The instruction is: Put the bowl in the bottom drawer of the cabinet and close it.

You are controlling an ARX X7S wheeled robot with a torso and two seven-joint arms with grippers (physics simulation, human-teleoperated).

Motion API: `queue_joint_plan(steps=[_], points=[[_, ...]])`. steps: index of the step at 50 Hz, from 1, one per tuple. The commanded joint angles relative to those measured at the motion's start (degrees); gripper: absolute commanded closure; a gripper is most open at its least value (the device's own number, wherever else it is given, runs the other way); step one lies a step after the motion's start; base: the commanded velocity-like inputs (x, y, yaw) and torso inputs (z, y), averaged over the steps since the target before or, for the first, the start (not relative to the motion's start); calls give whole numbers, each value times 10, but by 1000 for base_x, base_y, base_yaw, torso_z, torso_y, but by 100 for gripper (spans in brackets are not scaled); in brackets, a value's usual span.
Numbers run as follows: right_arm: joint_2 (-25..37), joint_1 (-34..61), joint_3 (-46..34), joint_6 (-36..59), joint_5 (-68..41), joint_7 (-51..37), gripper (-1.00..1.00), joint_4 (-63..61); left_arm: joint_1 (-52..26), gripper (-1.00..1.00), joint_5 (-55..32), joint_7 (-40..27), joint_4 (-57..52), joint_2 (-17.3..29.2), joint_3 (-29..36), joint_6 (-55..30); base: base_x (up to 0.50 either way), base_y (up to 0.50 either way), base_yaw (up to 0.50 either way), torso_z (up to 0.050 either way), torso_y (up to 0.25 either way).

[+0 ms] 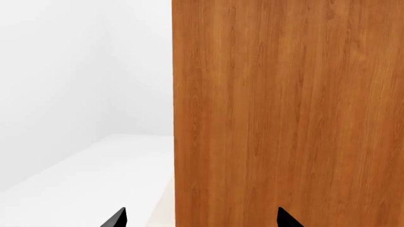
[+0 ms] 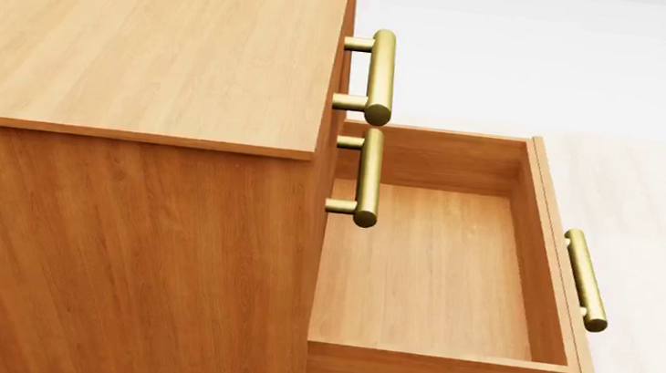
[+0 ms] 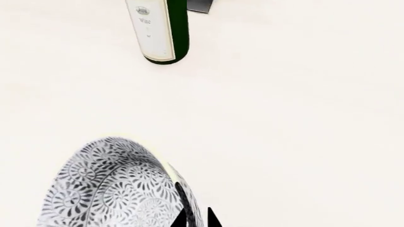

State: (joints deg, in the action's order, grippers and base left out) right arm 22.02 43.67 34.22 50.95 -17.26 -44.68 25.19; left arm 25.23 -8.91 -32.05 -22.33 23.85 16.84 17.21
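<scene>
Three brass bar handles showed down the front of the cabinet [image 2: 138, 49], and the bottom drawer [image 2: 448, 271] stood pulled out with nothing inside. In the right wrist view the right gripper [image 3: 196, 220] was pinching the rim of the bowl [image 3: 113, 189] above a pale floor, well apart from a green wine bottle [image 3: 161, 30]. The left gripper [image 1: 202, 220] was spread wide beside the cabinet's side panel.
</scene>
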Motion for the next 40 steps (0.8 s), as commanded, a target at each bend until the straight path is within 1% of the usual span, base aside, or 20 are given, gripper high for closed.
queue_joint_plan(steps=[1,8,10,19,25,30,40], points=[[-4,-10,-49,-20,-15,45,100,-63,-1,-100,-2,-1,1,1,1,1,0,0,0,0,0],[1,-7,-84,-29,-5,58,100,-95,-1,-100,-2,-2,2,2,1,2,0,0,0,0,0],[5,-4,-95,-22,-10,73,100,-100,-2,-100,-2,-2,3,2,2,3,0,0,0,0,0],[10,18,-126,-11,-1,72,100,-118,1,-100,-1,-5,0,4,2,2,0,0,0,0,0],[19,48,-168,-5,8,85,100,-132,1,-100,-1,-4,1,5,3,3,0,0,0,0,0],[25,92,-205,7,12,100,100,-126,1,-100,-1,-4,1,6,4,4,0,0,0,0,0],[20,139,-234,16,8,117,100,-105,-1,-100,-2,-7,2,5,5,4,0,0,0,0,0]])
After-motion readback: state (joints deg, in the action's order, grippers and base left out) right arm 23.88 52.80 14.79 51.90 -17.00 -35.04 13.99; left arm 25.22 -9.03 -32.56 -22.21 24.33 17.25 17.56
